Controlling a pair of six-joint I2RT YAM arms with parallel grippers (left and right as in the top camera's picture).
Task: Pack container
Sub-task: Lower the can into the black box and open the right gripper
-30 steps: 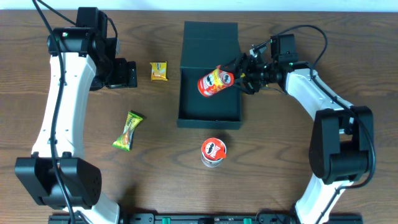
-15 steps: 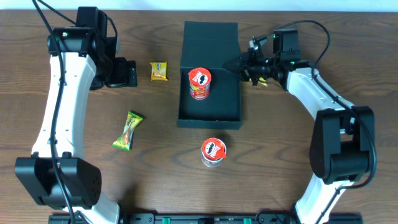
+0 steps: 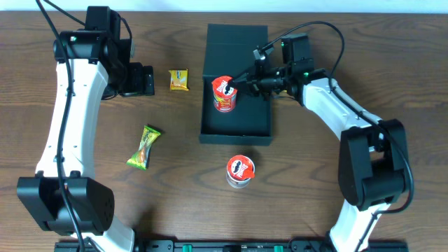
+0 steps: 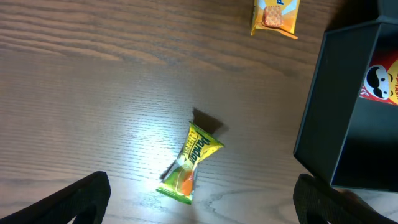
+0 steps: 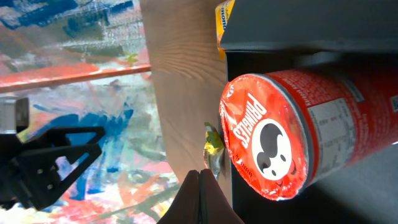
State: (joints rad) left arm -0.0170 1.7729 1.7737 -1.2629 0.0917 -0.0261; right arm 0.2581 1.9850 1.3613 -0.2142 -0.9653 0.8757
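From above I see the container point(image 3: 238, 126) mid-way along the brown wood desk point(image 3: 308, 42), with a red can point(image 3: 224, 94) standing inside. My right hand point(image 3: 239, 82) is pressed together by the can's top, and my left hand point(image 3: 143, 80) is spread wide. Only the right wrist camera shows the room: blue and red smears.

We see a desk point(image 3: 315, 189) of dark brown wood, its grain plain, with a light sheen. The container point(image 3: 234, 124) is matt, smooth and dark. The can point(image 3: 224, 94) has glossy red printed walls; the second can has a red top and pale walls. The green packet point(image 3: 144, 147) and yellow packet point(image 3: 179, 80) are shiny, crinkled film. We note smooth white shells on the arms point(image 3: 66, 119).
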